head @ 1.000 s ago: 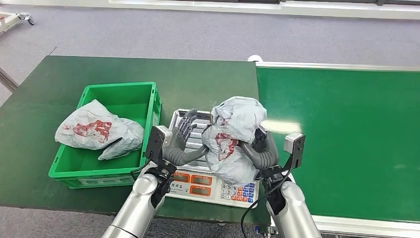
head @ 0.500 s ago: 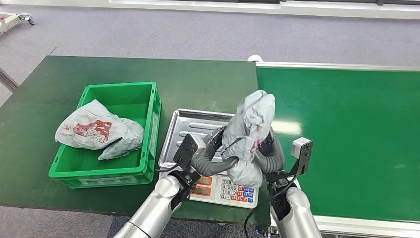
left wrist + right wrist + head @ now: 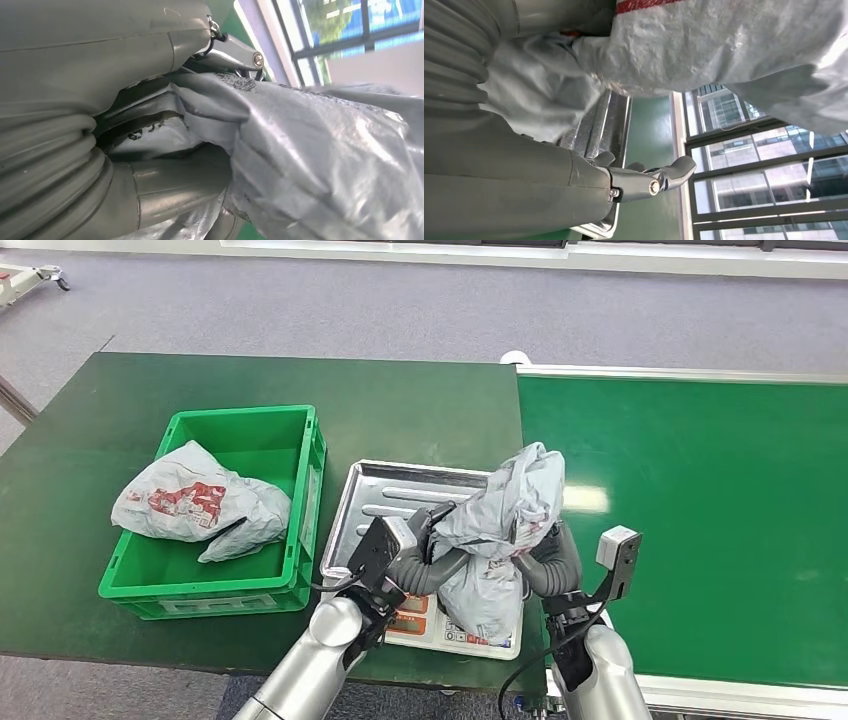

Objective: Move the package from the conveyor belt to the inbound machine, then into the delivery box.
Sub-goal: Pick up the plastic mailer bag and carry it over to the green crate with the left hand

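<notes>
The grey package sits bunched up over the inbound machine, a scale with a steel tray and a keypad at its 6 o'clock edge. The left hand presses into the bag from 9 o'clock and the right hand from 3 o'clock, so the bag is squeezed between them. In the left wrist view the grey thumb and fingers are wrapped into the crumpled plastic. In the right wrist view the right fingers lie along the tray's rim beneath the bag, so whether that hand truly grips or merely props the bag cannot be told.

The step in hand looks like the handover on the scale, before the bag goes to the green delivery box at 9 o'clock, where another package already lies, draped over the box's 9 o'clock wall.

To do it well, the left hand should close firmly on a thick fold, not loose film, since the bag is limp and will sag. The right hand should let go only once the left carries the weight. The lift should clear the tray rim and the box's near wall, and the drop should aim for the free floor of the box, at 12 o'clock from the other bag.
</notes>
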Tool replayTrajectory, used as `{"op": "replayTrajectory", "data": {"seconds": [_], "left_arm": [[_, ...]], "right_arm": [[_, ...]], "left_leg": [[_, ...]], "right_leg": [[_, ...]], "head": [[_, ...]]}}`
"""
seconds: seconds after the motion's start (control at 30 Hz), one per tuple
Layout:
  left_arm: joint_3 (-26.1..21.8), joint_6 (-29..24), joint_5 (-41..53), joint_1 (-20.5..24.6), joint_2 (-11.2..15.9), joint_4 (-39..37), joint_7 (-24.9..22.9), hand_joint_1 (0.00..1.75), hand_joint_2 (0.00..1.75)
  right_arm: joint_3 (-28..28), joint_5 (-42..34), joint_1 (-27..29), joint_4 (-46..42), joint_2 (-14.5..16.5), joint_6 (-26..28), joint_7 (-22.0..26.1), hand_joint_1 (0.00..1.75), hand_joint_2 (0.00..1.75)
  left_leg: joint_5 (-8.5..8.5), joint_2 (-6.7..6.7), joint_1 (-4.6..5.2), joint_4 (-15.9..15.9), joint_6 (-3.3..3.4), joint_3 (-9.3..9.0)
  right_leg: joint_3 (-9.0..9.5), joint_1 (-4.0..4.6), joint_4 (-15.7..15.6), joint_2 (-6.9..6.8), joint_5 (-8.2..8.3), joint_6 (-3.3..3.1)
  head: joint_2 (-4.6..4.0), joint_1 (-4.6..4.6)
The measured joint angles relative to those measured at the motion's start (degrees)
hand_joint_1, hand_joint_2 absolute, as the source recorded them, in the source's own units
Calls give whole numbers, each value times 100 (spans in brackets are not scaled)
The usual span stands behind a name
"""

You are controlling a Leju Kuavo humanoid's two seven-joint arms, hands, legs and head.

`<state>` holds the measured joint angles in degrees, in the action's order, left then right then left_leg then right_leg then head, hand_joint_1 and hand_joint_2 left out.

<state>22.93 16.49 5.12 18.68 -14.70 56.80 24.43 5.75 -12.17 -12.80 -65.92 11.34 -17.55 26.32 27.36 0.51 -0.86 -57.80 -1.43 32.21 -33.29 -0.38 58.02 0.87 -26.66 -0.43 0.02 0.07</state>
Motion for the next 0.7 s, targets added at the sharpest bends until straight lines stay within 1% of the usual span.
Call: {"op": "replayTrajectory", "data": {"seconds": [0.1, 0.17, 0.37, 0.53, 0.7], "left_arm": [[-12, -339, 331, 69, 122, 205, -79, 175, 175], [-62, -436, 529, 175, 242, 394, -192, 175, 175], [-343, -406, 706, 689, 553, 906, -415, 175, 175], [-509, -391, 718, 1172, 758, 1036, -518, 175, 175], [-684, -719, 907, 1470, 1047, 1036, -557, 175, 175]], "right_arm": [[-89, -21, 42, -6, 0, 15, 8, 0, 175], [-157, -30, 82, -7, 0, 15, 10, 0, 175], [-324, 20, 175, 17, -9, 62, 17, 0, 175], [-369, 74, 302, 43, -24, 137, 60, 0, 175], [-423, 80, 482, -8, -30, 175, 59, 0, 175]], "left_leg": [[0, 0, 0, 0, 0, 0], [-1, 0, -1, 0, -1, 1], [-8, 1, -1, 0, -3, 1], [-8, 2, -1, 0, -3, 2], [-8, 0, -2, 1, -3, 2]], "right_leg": [[0, 1, 0, 0, 0, 0], [0, 2, 0, 0, 0, 0], [0, 5, 2, -1, 2, 0], [0, 5, 2, -2, 3, 1], [-1, 4, 3, 1, 3, 1]], "head": [[0, -1], [0, -1], [0, -1], [0, -1], [0, -1]]}}
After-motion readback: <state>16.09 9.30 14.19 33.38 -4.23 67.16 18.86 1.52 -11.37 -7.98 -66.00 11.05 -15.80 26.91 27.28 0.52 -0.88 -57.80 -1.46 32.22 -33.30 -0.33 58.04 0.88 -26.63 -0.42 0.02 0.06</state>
